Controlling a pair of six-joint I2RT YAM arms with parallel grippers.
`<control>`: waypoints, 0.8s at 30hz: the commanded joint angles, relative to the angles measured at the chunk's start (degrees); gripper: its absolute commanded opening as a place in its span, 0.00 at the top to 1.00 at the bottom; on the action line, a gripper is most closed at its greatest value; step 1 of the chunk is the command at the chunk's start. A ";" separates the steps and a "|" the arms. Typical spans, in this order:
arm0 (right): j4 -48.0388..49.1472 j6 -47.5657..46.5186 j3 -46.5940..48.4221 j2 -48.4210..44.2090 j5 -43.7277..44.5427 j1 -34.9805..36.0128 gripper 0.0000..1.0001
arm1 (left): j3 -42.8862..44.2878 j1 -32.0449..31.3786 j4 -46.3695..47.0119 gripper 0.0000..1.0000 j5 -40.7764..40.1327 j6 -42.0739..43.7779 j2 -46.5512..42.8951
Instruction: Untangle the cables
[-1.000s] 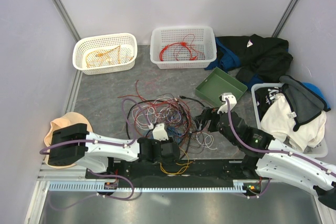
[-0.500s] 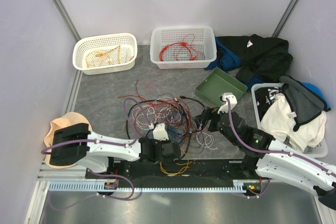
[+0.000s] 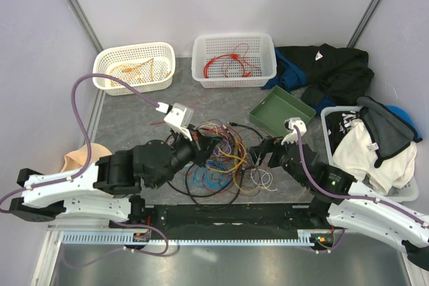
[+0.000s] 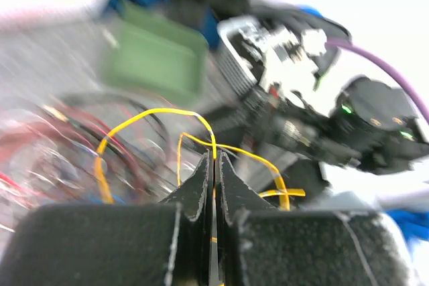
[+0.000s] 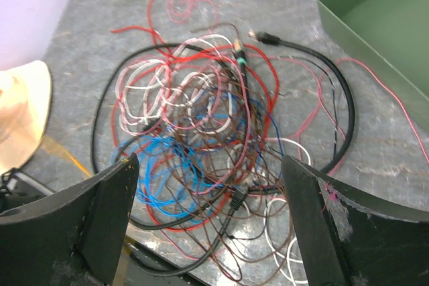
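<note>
clamping yellow cable [image 4: 161, 110], left claw [image 4: 214, 160]; surroundings blurred

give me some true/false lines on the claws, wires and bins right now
1. The left claw is shut on a yellow wire. True.
2. The right claw is shut on a blue wire. False: it is open and holds nothing, above the tangle.
3. The green tray holds a red wire. False: nothing shows in it.
4. A red wire lies in the back right basket. True.
</note>
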 commanded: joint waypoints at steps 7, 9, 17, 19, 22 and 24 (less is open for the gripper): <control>10.89 -4.27 4.04 -7.24 -7.25 0.20 0.05 | 6.95 6.93 4.74 0.98 -13.42 33.35 1.65; 12.31 -4.44 4.13 -7.77 -8.14 0.11 0.05 | 7.21 10.80 6.15 0.98 -12.38 34.14 1.65; 10.74 -3.22 3.96 -5.40 -7.62 0.20 0.05 | 17.65 44.89 4.40 0.98 -0.51 25.72 13.50; 9.86 -3.04 4.48 -4.96 -7.79 0.20 0.05 | 22.65 52.61 4.31 0.98 2.74 23.27 19.28; 8.90 -3.65 5.09 -4.52 -7.80 0.20 0.05 | 30.29 61.23 3.60 0.98 7.32 19.48 25.10; 8.46 -4.35 5.27 -4.35 -7.19 0.20 0.04 | 34.00 64.16 3.43 0.98 8.72 18.77 30.46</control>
